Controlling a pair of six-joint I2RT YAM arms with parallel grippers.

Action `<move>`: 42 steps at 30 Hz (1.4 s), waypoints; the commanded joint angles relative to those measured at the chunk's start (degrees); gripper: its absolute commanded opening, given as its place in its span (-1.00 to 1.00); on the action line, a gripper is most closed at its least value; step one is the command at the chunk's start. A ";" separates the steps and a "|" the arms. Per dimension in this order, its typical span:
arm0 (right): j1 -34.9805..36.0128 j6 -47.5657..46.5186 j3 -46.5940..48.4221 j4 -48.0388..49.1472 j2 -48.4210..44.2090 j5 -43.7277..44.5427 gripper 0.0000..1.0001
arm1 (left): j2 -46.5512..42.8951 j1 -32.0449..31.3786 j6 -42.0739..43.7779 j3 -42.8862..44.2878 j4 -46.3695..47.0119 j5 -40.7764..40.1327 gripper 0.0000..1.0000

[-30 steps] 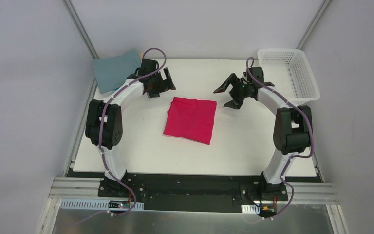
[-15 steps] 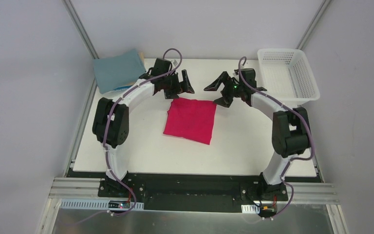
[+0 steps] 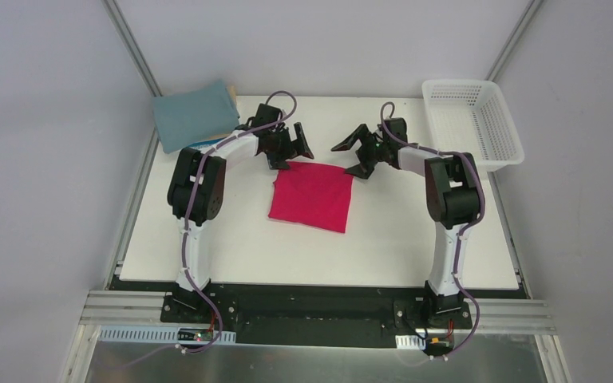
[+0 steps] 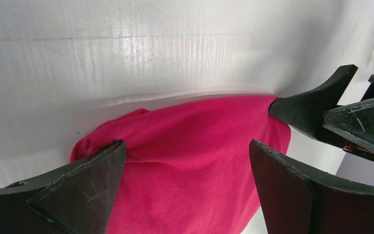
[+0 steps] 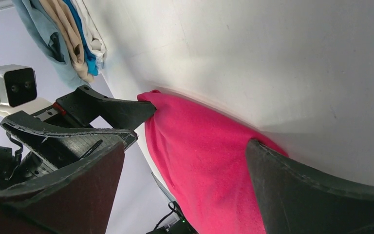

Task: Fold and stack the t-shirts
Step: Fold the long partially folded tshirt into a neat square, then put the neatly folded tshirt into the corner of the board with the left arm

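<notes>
Both hands open at the far edge of the folded pink t-shirt.

Left hand (image 3: 294,152) has fingers apart and nothing clamped. It sits low at the far-left corner of the crimson-pink t-shirt (image 3: 311,195), with 1 fingertip against that corner and the cloth bunched a little there. Right hand (image 3: 353,157) also has fingers apart and holds nothing. It is at the far-right corner, with 1 fingertip touching the cloth. The 2 hands face each other across the far edge. The t-shirt is folded to a rough square and lies flat mid-table (image 3: 415,231). The stack of folded t-shirts (image 3: 191,116) is at the far-left corner, overhanging the edge; teal-grey is on top, and tan and blue layers show in the right wrist view. White mesh basket (image 3: 471,120) at the far-right corner, well apart from the hands.
</notes>
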 commanded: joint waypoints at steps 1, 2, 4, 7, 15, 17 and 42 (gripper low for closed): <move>-0.24 -3.15 1.82 -2.80 -1.16 3.60 0.99 | -1.20 0.76 0.44 -2.18 -1.09 -2.09 0.98; -0.34 -3.97 2.56 -4.07 -2.60 4.04 0.99 | -2.58 0.70 0.79 -2.54 -1.15 -2.42 0.98; -0.48 -6.52 3.48 -7.39 -6.25 5.69 0.99 | -6.25 0.76 1.68 -3.27 -1.33 -3.26 0.98; -0.58 -10.96 3.47 -13.62 -14.16 11.64 0.99 | -15.04 0.76 3.54 -6.08 -1.44 -5.98 0.98; -6.47 -12.88 -14.54 -20.48 -38.28 30.28 0.99 | -32.65 0.76 9.16 -20.99 -2.53 -15.15 0.98; -8.45 -12.74 -20.47 -18.91 -43.81 30.27 0.99 | -34.26 0.76 8.72 -24.64 -2.67 -14.37 0.98; -15.72 -14.73 -34.01 -20.42 -55.73 16.52 0.99 | -13.56 -4.97 7.13 -23.38 -2.84 -9.60 0.29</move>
